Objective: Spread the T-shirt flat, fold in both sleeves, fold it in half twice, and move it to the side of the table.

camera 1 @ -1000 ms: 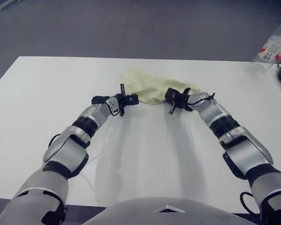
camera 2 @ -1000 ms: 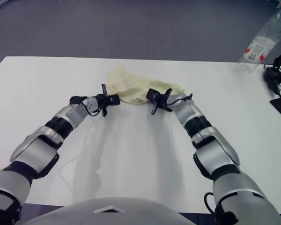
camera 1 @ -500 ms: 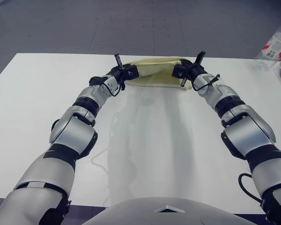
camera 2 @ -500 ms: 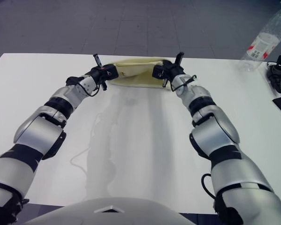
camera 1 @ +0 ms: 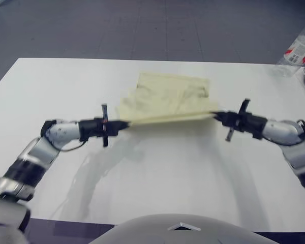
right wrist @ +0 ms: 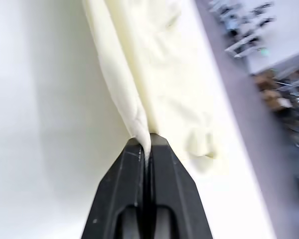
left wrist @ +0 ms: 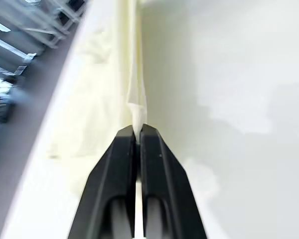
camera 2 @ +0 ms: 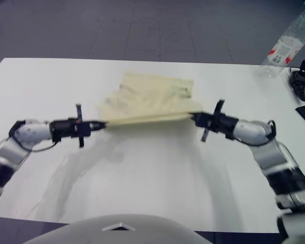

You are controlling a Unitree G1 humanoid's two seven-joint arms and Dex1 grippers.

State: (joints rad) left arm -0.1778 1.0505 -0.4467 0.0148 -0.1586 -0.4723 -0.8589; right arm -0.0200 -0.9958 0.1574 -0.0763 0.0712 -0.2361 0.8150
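A pale yellow T-shirt (camera 1: 168, 96) lies on the far middle of the white table (camera 1: 157, 178), its near edge lifted and pulled taut between both grippers. My left gripper (camera 1: 123, 123) is shut on the shirt's near left corner; the left wrist view shows the fingers (left wrist: 123, 149) pinching a thin fold of the cloth (left wrist: 134, 79). My right gripper (camera 1: 216, 116) is shut on the near right corner, the fabric (right wrist: 139, 74) clamped between its fingers (right wrist: 132, 154). The rest of the shirt rests wrinkled on the table behind the stretched edge.
A clear plastic bottle (camera 2: 287, 43) stands at the table's far right corner. Black cables and a dark device (camera 2: 301, 79) lie at the right edge. Bare white tabletop stretches in front of the shirt and to its left.
Both arms pulled back toward me and spread apart, dragging the shirt's edge with them. The shirt, bunched between the grippers before, now lies opened out with its near edge taut.
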